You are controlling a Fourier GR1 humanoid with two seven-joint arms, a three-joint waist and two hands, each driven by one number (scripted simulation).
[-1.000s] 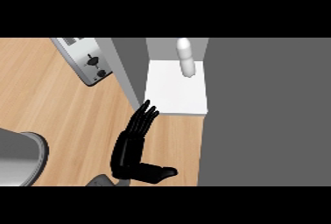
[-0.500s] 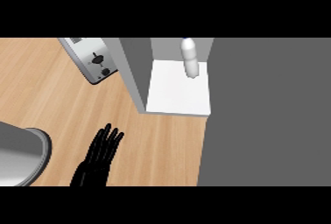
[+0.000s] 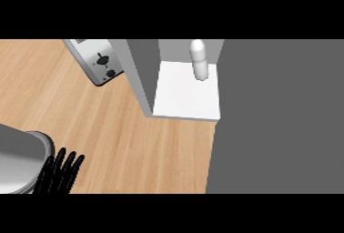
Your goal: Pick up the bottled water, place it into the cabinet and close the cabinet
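The bottled water [image 3: 198, 59], a pale upright bottle, stands at the back of the cabinet's white shelf [image 3: 187, 98]. The cabinet is open, with a grey panel [image 3: 138, 75] along its left side and a broad grey surface [image 3: 282, 113] on its right. My left hand [image 3: 59, 175] shows at the lower left of the head view. Its fingers are straight, point up, and hold nothing. It is far from the bottle and the cabinet. My right hand is out of view.
A silver toaster [image 3: 97, 61] with two black knobs sits on the wooden counter [image 3: 134, 136] left of the cabinet. A grey rounded vessel [image 3: 20, 159] lies at the lower left edge, right beside my left hand.
My left hand has drawn back from near the cabinet's front, down and to the left, to the view's lower edge. The bottle stays on the shelf.
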